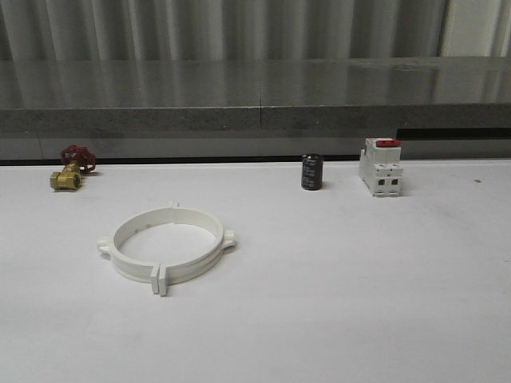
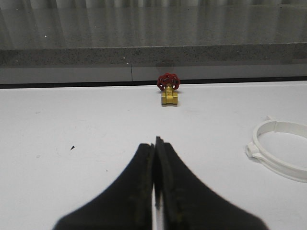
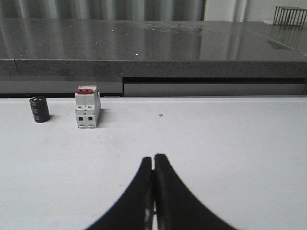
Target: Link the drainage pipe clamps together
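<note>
The two white drainage pipe clamps [image 1: 166, 243] lie flat on the white table at front left, their flanged ends meeting so that they form one wide ring. Part of that ring [image 2: 280, 150] shows in the left wrist view, off to the side of my left gripper [image 2: 155, 143], which is shut with nothing between its black fingers. My right gripper [image 3: 154, 158] is shut too, empty, above bare table and well away from the ring.
A brass valve with a red handwheel [image 1: 70, 168] sits at the back left. A black cylinder [image 1: 312, 172] and a white block with a red top [image 1: 381, 166] stand at the back right. A grey ledge [image 1: 255, 120] runs behind the table.
</note>
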You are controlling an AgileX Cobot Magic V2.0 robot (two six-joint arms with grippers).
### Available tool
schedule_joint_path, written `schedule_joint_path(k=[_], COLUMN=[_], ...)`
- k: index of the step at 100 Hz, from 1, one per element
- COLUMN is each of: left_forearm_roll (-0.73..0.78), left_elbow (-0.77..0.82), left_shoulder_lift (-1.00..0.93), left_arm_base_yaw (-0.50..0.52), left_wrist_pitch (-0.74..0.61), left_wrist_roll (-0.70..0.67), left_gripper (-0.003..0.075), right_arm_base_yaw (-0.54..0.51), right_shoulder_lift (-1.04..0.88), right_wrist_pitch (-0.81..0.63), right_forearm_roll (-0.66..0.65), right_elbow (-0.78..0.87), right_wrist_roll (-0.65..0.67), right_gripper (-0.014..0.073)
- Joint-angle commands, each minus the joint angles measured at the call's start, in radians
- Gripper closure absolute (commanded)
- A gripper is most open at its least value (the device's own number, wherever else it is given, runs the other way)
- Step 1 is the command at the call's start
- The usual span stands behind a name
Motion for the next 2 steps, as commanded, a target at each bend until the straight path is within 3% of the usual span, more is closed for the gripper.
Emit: schedule_joint_path(k=[1, 2], left_forearm_roll=[-0.010, -0.010], left_elbow=[0.044, 0.044], left_shoulder_lift=[-0.025, -0.025], left_arm_base_yaw=[-0.005, -0.005], left_wrist_pitch=[-0.067, -0.067], left_wrist_roll=[0.000, 0.000], left_gripper=[0.0741, 0.0741], right_arm_base_yaw=[-0.004, -0.004], right_shoulder_lift=[-0.015, -0.015], right_wrist_pitch=[-0.075, -0.075], right_forearm_roll=[-0.010, -0.010], right_elbow=[-0.017, -0.017], right_wrist_roll=[-0.008, -0.008], right_gripper=[0.0660, 0.0660])
